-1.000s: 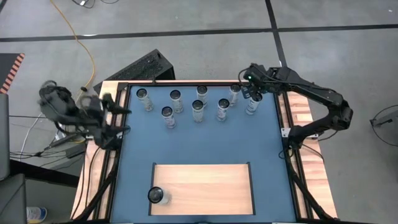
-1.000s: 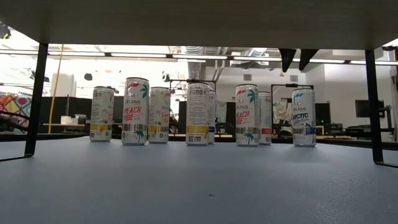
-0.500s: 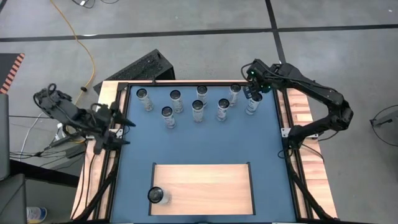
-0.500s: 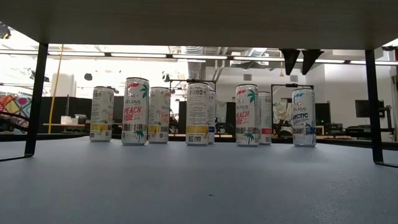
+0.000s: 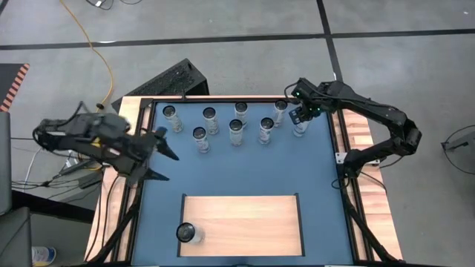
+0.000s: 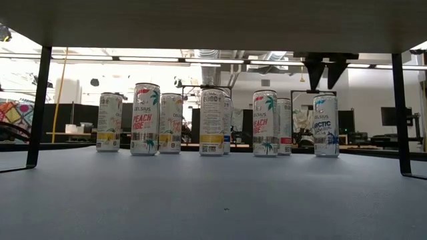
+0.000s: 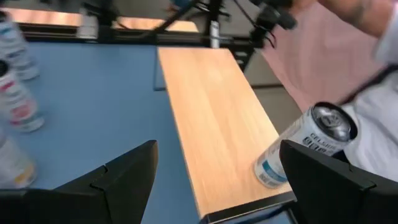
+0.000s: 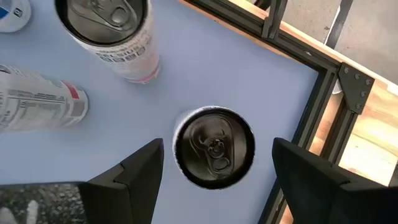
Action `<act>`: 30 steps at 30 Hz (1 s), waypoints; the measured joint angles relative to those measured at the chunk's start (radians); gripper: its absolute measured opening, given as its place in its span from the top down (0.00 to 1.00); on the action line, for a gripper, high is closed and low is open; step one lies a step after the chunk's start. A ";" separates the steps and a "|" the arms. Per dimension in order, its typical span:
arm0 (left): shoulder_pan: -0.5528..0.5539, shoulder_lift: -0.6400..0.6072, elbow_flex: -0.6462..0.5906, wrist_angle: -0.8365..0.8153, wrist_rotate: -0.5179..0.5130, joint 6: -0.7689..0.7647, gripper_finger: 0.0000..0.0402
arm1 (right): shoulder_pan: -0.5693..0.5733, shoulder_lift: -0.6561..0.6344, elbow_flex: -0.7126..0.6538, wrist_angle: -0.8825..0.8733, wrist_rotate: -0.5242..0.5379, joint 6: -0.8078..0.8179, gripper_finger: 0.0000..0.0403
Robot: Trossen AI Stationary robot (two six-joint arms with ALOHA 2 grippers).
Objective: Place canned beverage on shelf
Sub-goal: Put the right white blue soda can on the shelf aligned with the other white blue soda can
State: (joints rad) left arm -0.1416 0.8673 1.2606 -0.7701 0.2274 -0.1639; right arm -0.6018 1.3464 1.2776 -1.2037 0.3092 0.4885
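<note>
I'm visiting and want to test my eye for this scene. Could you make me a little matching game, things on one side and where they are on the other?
Things:
1. can on the shelf
2. right gripper
3. left gripper
4. shelf

Places:
A. open, above the blue surface's left side
B. near side of the table, pale wood
C. open, above the rightmost can in the far group
D. standing at the wooden panel's left corner

Pairs: 1-D, 2-C, 3-A, 4-B
</note>
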 joint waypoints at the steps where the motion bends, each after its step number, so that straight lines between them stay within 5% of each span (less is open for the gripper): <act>1: 0.035 0.012 0.000 0.004 0.051 0.025 0.20 | 0.000 0.000 0.000 0.005 0.000 0.000 0.29; 5: 0.167 0.053 0.000 0.014 0.178 0.078 0.20 | 0.000 0.003 0.000 0.008 0.000 -0.035 0.29; 11: 0.269 0.081 0.000 0.030 0.188 0.129 0.20 | -0.002 0.064 -0.001 -0.015 0.000 -0.053 0.29; 24: 0.281 0.069 0.000 0.026 0.185 0.142 0.20 | -0.001 0.146 0.000 -0.066 0.006 -0.086 0.29; 30: 0.281 0.068 0.000 0.026 0.158 0.142 0.20 | -0.035 0.143 0.000 -0.089 -0.076 -0.075 0.31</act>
State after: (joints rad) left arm 0.1394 0.9352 1.2610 -0.7441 0.3856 -0.0216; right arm -0.6368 1.4896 1.2778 -1.2929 0.2336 0.4139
